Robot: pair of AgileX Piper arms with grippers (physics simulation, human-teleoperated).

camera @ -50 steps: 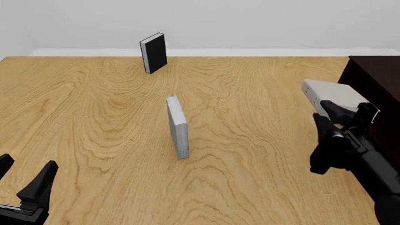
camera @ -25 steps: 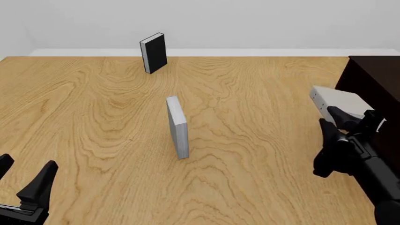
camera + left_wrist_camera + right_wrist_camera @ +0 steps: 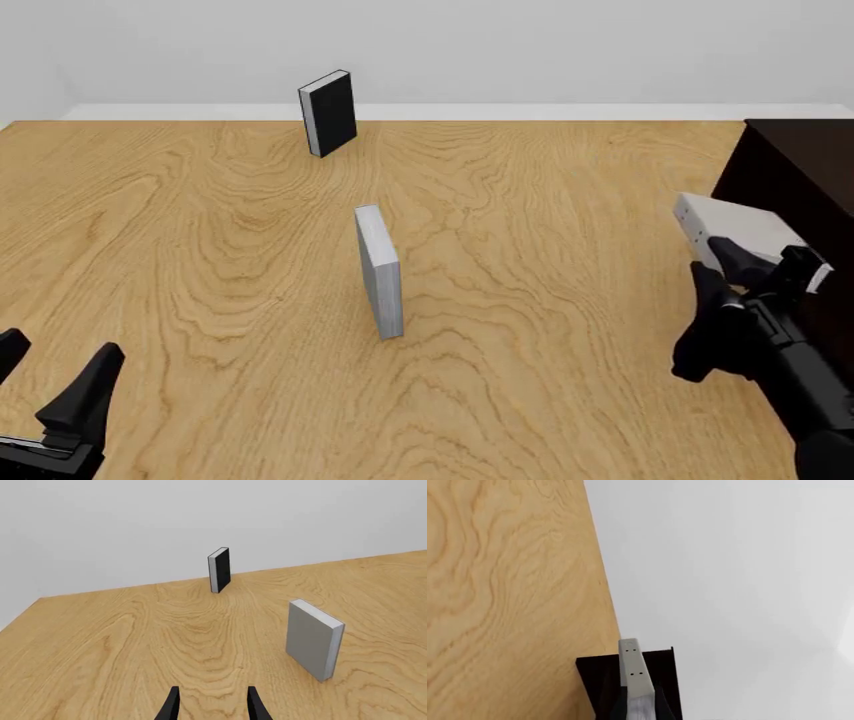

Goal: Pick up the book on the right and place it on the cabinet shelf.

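Observation:
The book, a light-grey hardback, hangs tilted above the table at the right, and my right gripper is shut on its lower part. It sits just in front of the dark cabinet at the right edge; I cannot make out the shelf recess in this view. The right wrist view shows the book edge-on between the fingers, with the cabinet dark behind it. My left gripper rests open and empty at the near left, its fingers apart over bare wood.
A thin grey book stands upright mid-table, also seen as the grey book in the left wrist view. A black-covered book stands at the far edge near the wall, the same black book from the left wrist.
My right gripper has carried the book a little to the right and lower, closer to the cabinet. The left arm and the other books have not moved.

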